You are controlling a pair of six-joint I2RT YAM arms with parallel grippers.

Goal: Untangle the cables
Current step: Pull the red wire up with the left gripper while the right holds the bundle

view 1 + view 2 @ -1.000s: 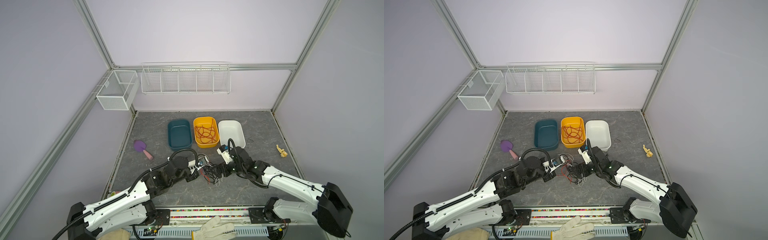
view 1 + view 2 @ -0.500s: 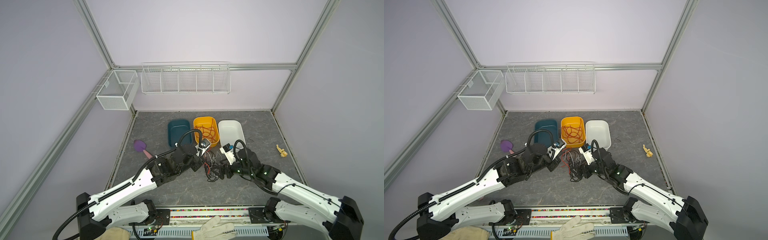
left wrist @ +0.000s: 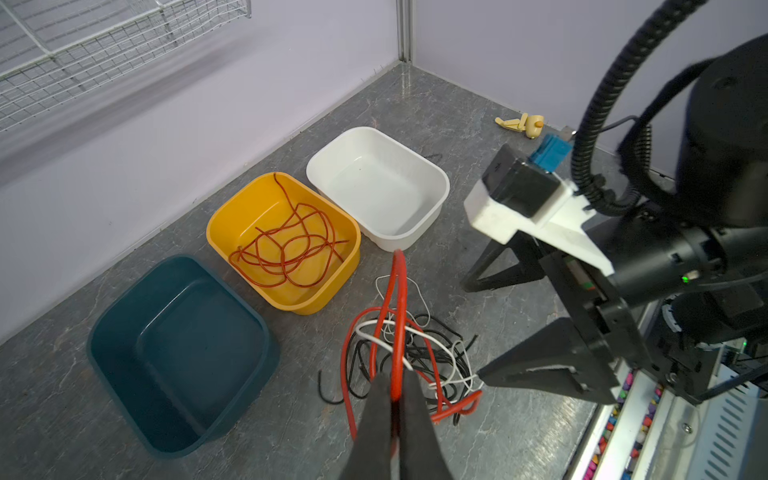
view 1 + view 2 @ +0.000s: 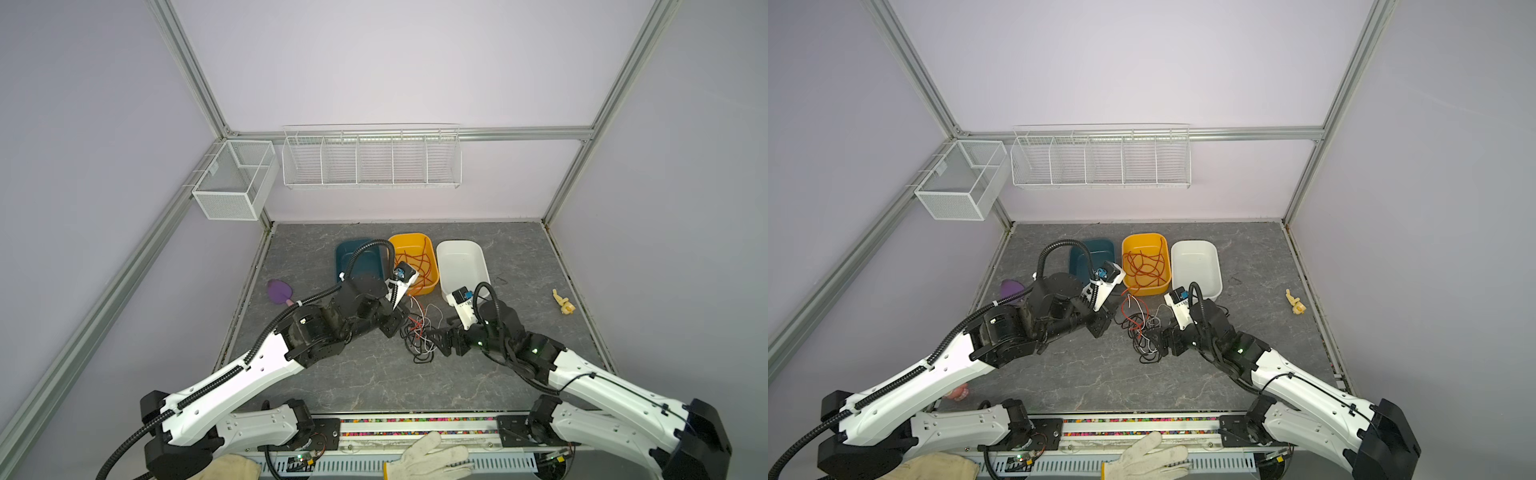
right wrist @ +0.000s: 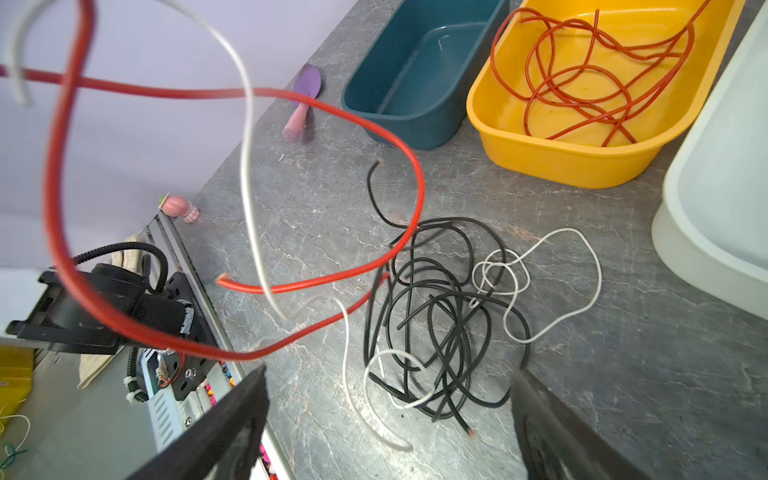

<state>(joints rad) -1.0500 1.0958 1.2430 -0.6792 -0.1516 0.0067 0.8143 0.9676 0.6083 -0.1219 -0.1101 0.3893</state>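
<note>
In both top views the left hand [image 4: 401, 324] is held high over the counter [image 4: 374, 382], just beside the tangle of cables [image 4: 415, 334]. From here its fingers are too small to read. The right hand [image 4: 434, 343] faces it from the far side of the tangle, its jaws spread, with the black and white strands lying at its fingertips. Beyond both hands stand a teal bin [image 4: 1100, 245], a yellow bin [image 4: 1125, 249] holding loose red-orange cables [image 4: 1144, 268], and a white bin [image 4: 1214, 257].

In the left wrist view the left hand [image 3: 397, 380] is pressed together on a red cable [image 3: 398, 299]. The cable stands up out of the pinch as a narrow loop, and its other strands trail down into the tangle [image 3: 419, 353] just ahead of the fingertips. The right hand [image 3: 471, 330] shows across the tangle with its two black fingers [image 3: 536, 370] wide apart. The lower finger lies close to the heap's edge, but I cannot tell whether it touches.

In the right wrist view the right hand [image 5: 390, 374] is spread wide and grips nothing. The black and white heap [image 5: 436, 311] lies on the counter between its fingers and just ahead of them. The red cable [image 5: 409, 166] sweeps through the air in big loops in front of this hand. A white strand [image 5: 247, 166] hangs lifted with it, and both run back down to the heap.
</note>
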